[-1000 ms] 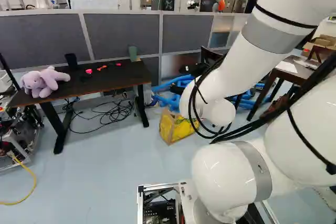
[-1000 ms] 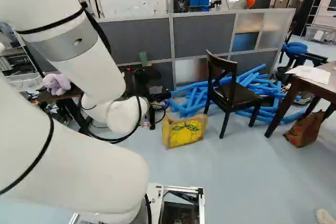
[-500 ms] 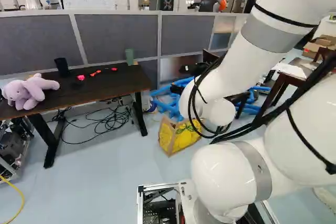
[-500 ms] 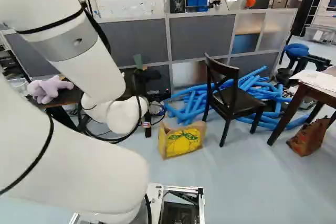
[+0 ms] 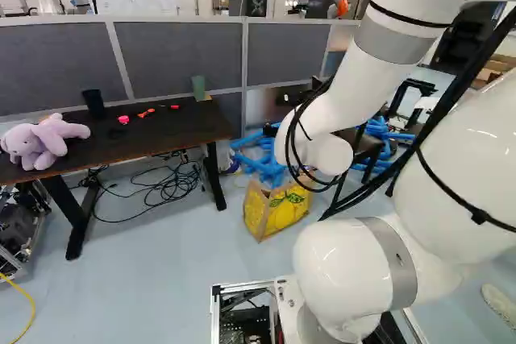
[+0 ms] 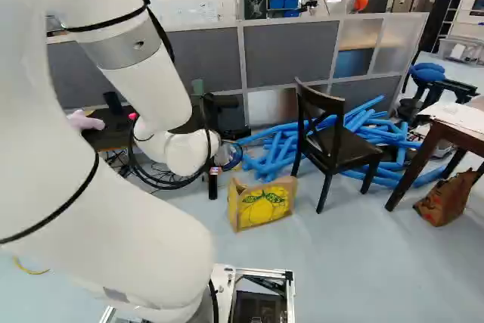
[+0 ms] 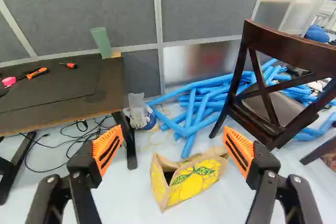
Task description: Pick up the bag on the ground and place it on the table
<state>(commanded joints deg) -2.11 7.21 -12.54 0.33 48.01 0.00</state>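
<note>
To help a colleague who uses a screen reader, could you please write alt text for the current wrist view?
A yellow and tan bag stands on the pale floor ahead of the open pincer. Beyond it lie blue tubes, between a dark table bearing small items and a dark wooden chair.

Base and arm positions, compared with the earlier views. The base was moved between the first and second moments, and the table (image 5: 181, 122) and the bag (image 5: 276, 209) were brought nearer in both base views. The arm (image 5: 395, 38) was then shifted against its foot joint (image 5: 322, 324), leftward in the left base view and rightward in the right. In the latter, the purple plush toy (image 6: 85, 120) was largely covered, while a black cup (image 6: 112, 102) by the table's far edge and a yellow cable (image 6: 30, 268) on the floor were uncovered.
</note>
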